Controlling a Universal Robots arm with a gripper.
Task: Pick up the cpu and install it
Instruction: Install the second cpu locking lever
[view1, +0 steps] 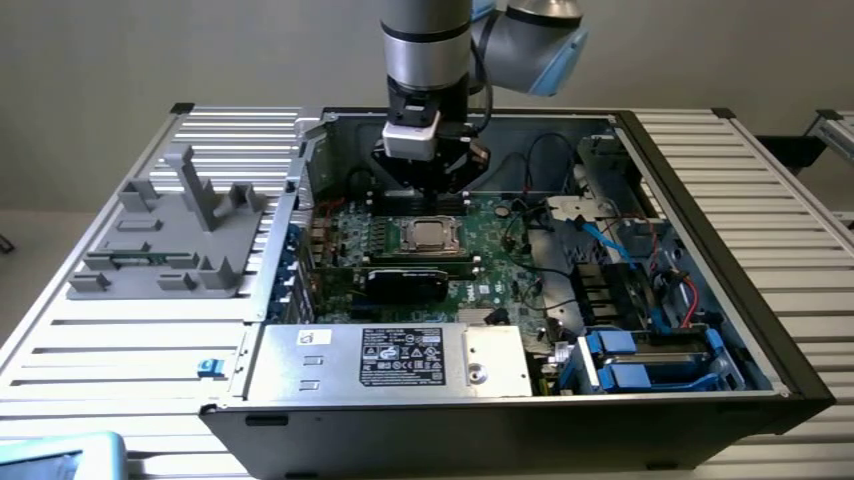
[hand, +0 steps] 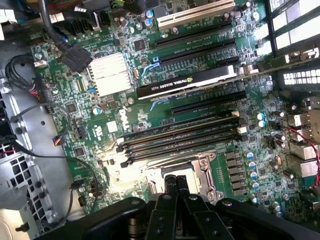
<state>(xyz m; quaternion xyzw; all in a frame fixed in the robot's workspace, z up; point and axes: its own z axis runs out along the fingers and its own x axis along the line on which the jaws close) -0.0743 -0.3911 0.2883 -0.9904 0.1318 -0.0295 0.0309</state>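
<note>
The cpu (view1: 427, 235), a small square chip with a shiny silver-beige top, lies flat inside the metal-framed socket (view1: 427, 218) on the green motherboard of the open computer case. My gripper (view1: 430, 198) hangs just above the back edge of the socket, apart from the chip. In the wrist view the two black fingers (hand: 170, 186) are pressed together with nothing between them, right over the socket frame (hand: 204, 169). From there the fingers cover most of the socket's inside.
A grey plastic fixture (view1: 180, 235) with upright posts stands on the slatted table at the exterior view's left. Around the socket are memory slots (hand: 180, 134), a graphics card (hand: 187, 82), a heatsink (hand: 110, 74), cables (view1: 627, 250) and the power supply (view1: 394, 358).
</note>
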